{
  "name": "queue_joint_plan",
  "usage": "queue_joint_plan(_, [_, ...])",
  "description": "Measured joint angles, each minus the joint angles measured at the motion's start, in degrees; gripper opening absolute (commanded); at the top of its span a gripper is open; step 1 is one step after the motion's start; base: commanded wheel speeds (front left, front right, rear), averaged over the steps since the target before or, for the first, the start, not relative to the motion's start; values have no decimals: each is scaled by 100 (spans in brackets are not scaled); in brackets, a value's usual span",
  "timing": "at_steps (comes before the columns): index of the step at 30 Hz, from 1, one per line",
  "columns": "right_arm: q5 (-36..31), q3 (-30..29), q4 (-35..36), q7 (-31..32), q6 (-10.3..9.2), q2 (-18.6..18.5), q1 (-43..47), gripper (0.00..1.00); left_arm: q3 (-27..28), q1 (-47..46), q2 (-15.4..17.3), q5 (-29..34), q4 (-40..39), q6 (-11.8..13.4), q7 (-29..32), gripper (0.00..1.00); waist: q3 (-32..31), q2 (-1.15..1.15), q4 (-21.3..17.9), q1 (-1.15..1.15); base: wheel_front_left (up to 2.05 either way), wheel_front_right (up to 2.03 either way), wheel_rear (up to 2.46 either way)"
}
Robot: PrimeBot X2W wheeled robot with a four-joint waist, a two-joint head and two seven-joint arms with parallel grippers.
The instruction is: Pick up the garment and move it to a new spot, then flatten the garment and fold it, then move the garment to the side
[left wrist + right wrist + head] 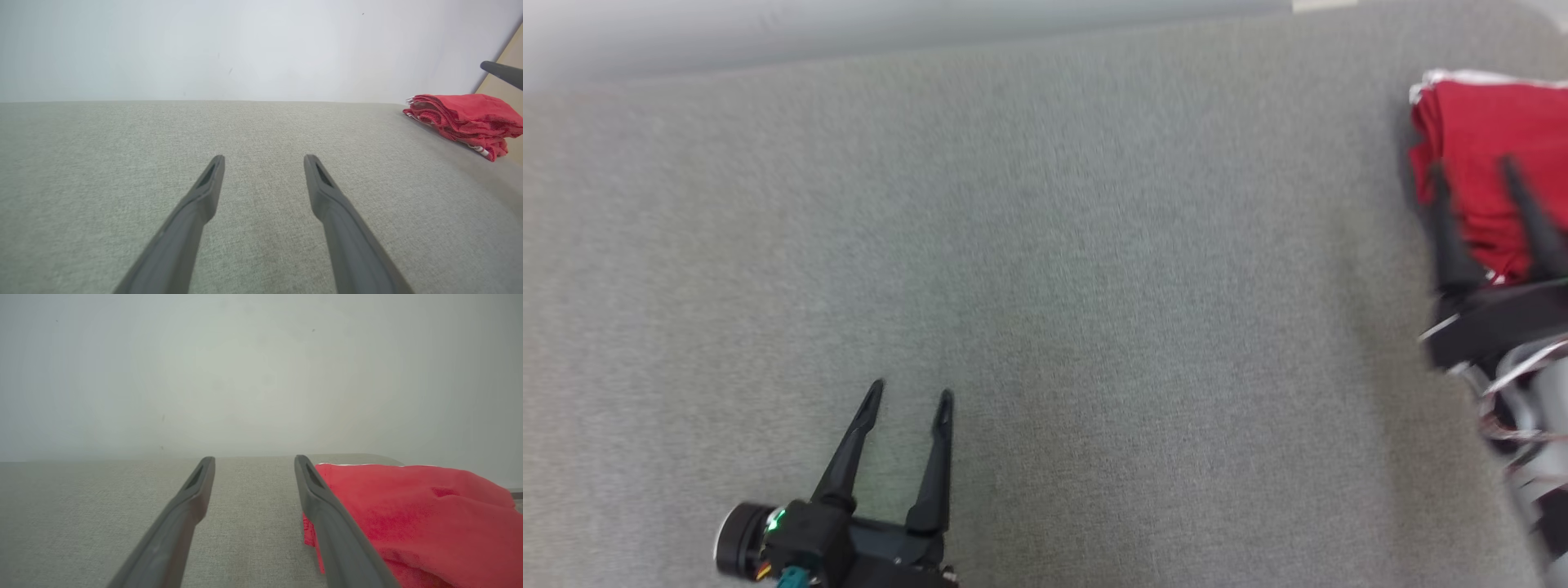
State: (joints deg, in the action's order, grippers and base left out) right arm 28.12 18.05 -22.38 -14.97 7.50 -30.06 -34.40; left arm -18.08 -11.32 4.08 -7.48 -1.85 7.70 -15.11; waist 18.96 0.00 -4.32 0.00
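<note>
Tapered left gripper wide apart, empty, right gripper likewise, beside folded red garment, woven grey surface

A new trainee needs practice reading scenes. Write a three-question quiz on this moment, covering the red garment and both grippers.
1. True or false: the red garment lies spread flat in the middle of the grey surface.
2. The right gripper is: A) shut on the garment; B) open, fingers apart, gripping nothing; C) shut on nothing.
3. Fill in: the left gripper hangs open over bare surface, with the garment off to its ____.

Key
1. False: it sits as a folded bundle at the right edge.
2. B
3. right
</note>
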Motion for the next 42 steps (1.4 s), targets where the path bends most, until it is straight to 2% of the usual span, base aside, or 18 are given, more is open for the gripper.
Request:
queue_joint_plan(3, [-226, 189, 260, 0, 0, 250, 222, 100, 130, 171, -19, -126, -3, 45, 1, 100, -241, 0, 42, 0, 0, 0, 0])
queue_joint_plan(9, [-603, 212, 702, 1, 0, 760, 762, 100, 405, 482, -62, -365, -10, 60, 1, 100, -737, -1, 140, 0, 0, 0, 0])
queue_joint_plan(15, [-1038, -18, 1238, 0, 0, 1162, 1538, 100, 625, 904, -78, -397, -177, 42, 1, 100, -1248, -1, 237, -1, 0, 0, 0])
queue_joint_plan(18, [-1173, -211, 1492, 1, 0, 1345, 1964, 100, 691, 1067, -66, -254, -321, -60, 1, 100, -1490, -1, 279, -1, 0, 0, 0])
queue_joint_plan(27, [-1355, -606, 1931, 1, 0, 1582, 2999, 100, 1107, 1652, -76, -76, -483, -160, 1, 100, -1976, -1, 355, -1, 0, 0, 0])
queue_joint_plan(32, [-1406, -828, 1981, 1, 0, 1689, 3531, 100, 1328, 1812, -76, -15, -446, -330, 1, 100, -2148, -1, 396, -1, 0, 0, 0])
queue_joint_plan(36, [-1367, -735, 2050, 1, 0, 1804, 3904, 100, 1429, 1977, -85, 49, -412, -510, 1, 100, -2264, -1, 411, 0, 0, 0, 0])
queue_joint_plan(42, [-1343, -615, 2102, 1, 0, 1834, 3998, 100, 1501, 2076, -100, 75, -372, -570, 0, 100, -2319, -1, 368, 0, 0, 0, 0])
